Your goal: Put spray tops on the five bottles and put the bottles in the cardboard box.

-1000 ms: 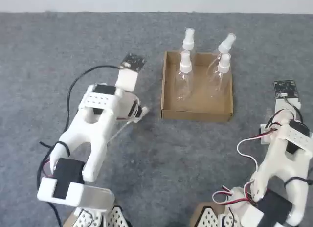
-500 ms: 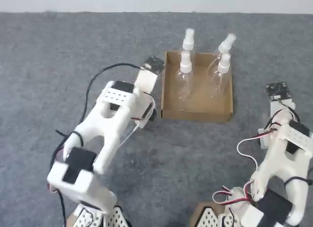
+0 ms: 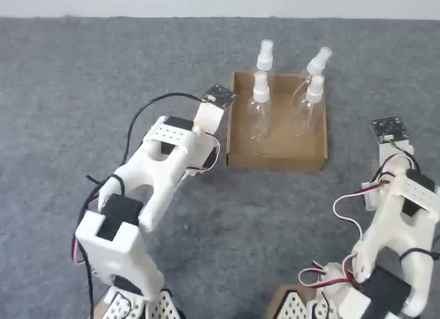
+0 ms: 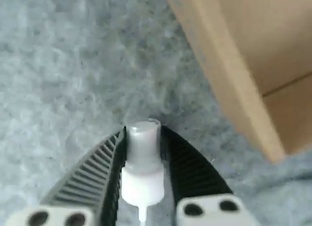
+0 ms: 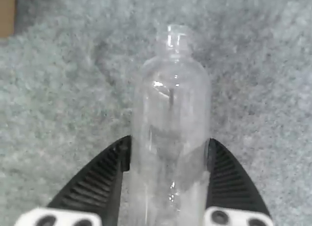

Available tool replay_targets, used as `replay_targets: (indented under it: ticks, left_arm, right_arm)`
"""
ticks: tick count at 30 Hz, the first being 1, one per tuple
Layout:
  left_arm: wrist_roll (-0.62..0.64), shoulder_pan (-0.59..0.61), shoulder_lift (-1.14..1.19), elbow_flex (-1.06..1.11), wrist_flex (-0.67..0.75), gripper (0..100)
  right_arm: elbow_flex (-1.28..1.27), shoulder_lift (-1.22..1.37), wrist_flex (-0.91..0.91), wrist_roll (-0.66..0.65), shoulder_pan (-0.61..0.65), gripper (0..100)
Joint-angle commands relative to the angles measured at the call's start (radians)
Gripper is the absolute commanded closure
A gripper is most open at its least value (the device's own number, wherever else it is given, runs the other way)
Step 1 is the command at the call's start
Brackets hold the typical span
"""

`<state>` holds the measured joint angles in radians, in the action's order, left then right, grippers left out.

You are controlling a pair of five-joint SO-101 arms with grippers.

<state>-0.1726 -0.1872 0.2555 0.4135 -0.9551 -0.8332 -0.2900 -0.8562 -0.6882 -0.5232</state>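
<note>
My left gripper (image 4: 142, 134) is shut on a white spray top (image 4: 141, 179), held just above the carpet beside the outer corner of the cardboard box (image 4: 229, 75). From above, the left arm (image 3: 172, 144) ends against the left wall of the box (image 3: 275, 158). Several clear bottles with spray tops (image 3: 260, 107) stand in the box. My right gripper (image 5: 168, 147) is shut on a clear uncapped bottle (image 5: 170, 109), its open neck pointing away over the carpet. The right arm (image 3: 402, 195) stands to the right of the box.
Grey carpet covers the table, with bare room left of the box and between the two arms. The arm bases (image 3: 130, 302) sit at the near edge. A pale wall strip runs along the far edge.
The left arm has swung right and forward, bringing its gripper from open carpet up to the box's left side. The right arm's wrist has shifted slightly left.
</note>
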Motion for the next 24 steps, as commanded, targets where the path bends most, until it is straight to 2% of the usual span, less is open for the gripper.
replay_targets:
  ticks: [1, 7, 11, 16, 24]
  left_arm:
    - [-0.003, 0.012, -0.141, -0.031, -0.063, 99]
    - [0.035, 0.015, -0.462, 0.028, -0.189, 99]
    - [0.058, 0.015, -0.669, 0.111, -0.23, 99]
    - [0.078, 0.015, -0.872, 0.243, -0.23, 99]
    - [0.075, 0.017, -1.039, 0.4, -0.222, 99]
  right_arm:
    - [0.026, -0.012, -0.012, -0.012, -0.012, 82.3]
    - [0.163, -0.012, -0.17, -0.012, -0.005, 72.5]
    - [0.265, -0.005, -0.234, -0.012, 0.001, 72.3]
    - [0.396, 0.033, -0.337, -0.012, 0.077, 72.3]
    - [0.591, 0.326, -0.404, -0.014, 0.119, 72.4]
